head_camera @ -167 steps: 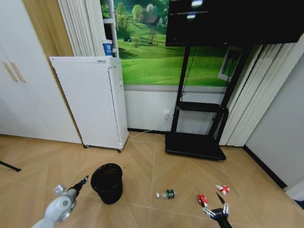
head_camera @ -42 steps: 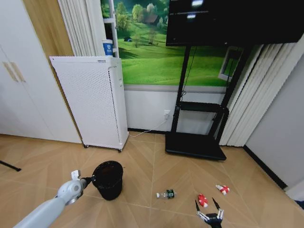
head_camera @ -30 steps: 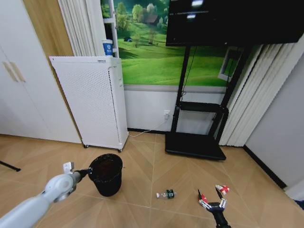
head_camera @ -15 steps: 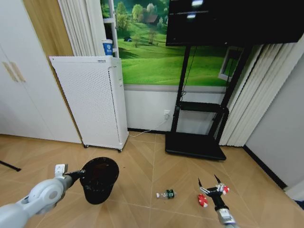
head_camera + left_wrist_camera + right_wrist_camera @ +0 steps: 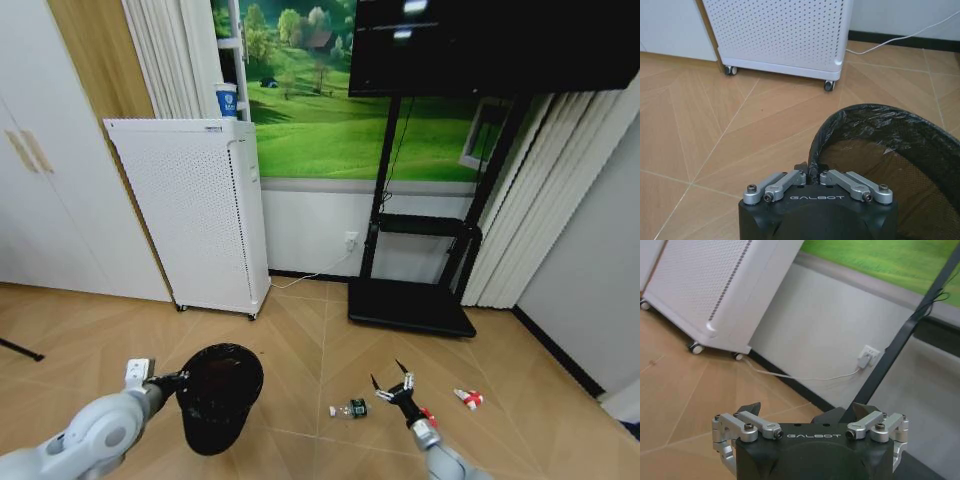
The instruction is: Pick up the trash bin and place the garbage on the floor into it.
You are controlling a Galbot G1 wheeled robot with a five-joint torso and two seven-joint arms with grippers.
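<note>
the left gripper (image 5: pixel 812 176) is clamped on the left rim of the trash bin (image 5: pixel 218 395), at the left of the floor. the right gripper (image 5: pixel 392 380) hangs spread wide, just right of the bottle (image 5: pixel 352 408), with a red wrapper (image 5: pixel 467 399) farther right.

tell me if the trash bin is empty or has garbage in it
Looks empty: the trash bin shows bare liner in the left wrist view; its bottom is hidden.
</note>
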